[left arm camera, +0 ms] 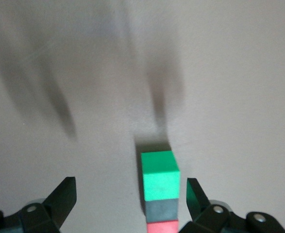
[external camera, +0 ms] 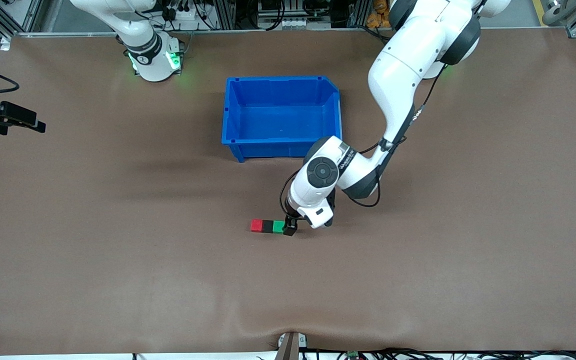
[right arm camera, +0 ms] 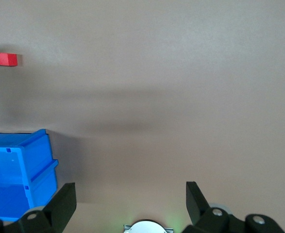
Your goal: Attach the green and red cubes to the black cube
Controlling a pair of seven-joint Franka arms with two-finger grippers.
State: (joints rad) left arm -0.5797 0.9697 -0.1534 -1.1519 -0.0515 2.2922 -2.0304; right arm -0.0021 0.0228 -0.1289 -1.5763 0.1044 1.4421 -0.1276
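The red cube [external camera: 256,226], black cube [external camera: 267,226] and green cube [external camera: 278,227] lie touching in one straight row on the table, black in the middle. My left gripper [external camera: 288,227] hangs low at the green end of the row, open. In the left wrist view the green cube [left arm camera: 159,174], black cube [left arm camera: 161,208] and red cube [left arm camera: 162,227] lie between the spread fingers of the left gripper [left arm camera: 130,194], close to one fingertip [left arm camera: 194,194], which does not grip them. My right gripper [right arm camera: 130,199] is open and empty, high near its own base.
An empty blue bin [external camera: 280,82] stands farther from the front camera than the cubes, mid-table. The left arm's wrist [external camera: 348,165] hangs beside the bin's near corner. My right gripper's black fingers jut in at the right arm's end of the table.
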